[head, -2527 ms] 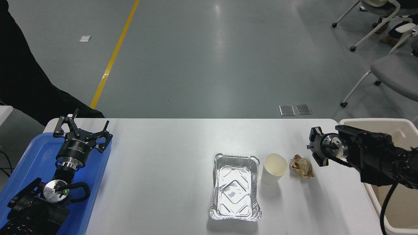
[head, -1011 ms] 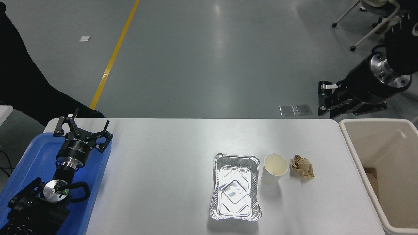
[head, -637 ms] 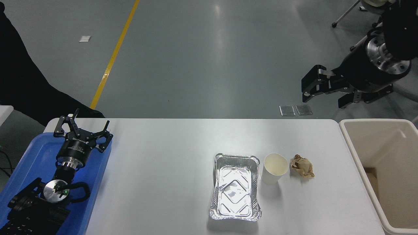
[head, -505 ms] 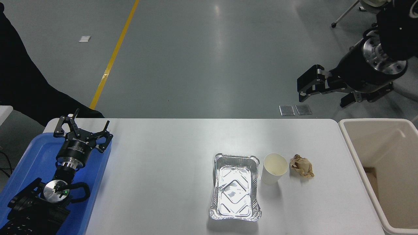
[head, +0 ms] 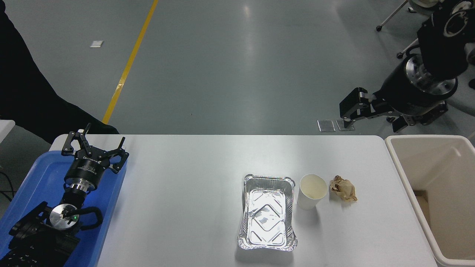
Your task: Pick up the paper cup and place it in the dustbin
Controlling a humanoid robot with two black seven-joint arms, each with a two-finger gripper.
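Paper cup, upright at lower centre-right, judged light and crushable, best gripped mid-wall; right gripper jaws apart, empty.

A smooth grey floor fills the upper half of the frame, glossy with a soft band of reflected light near the top centre. A yellow line runs diagonally down the upper left. A small white patch lies left of it. Two metal floor plates sit just beyond the white bench. Chair legs on castors show at upper right.
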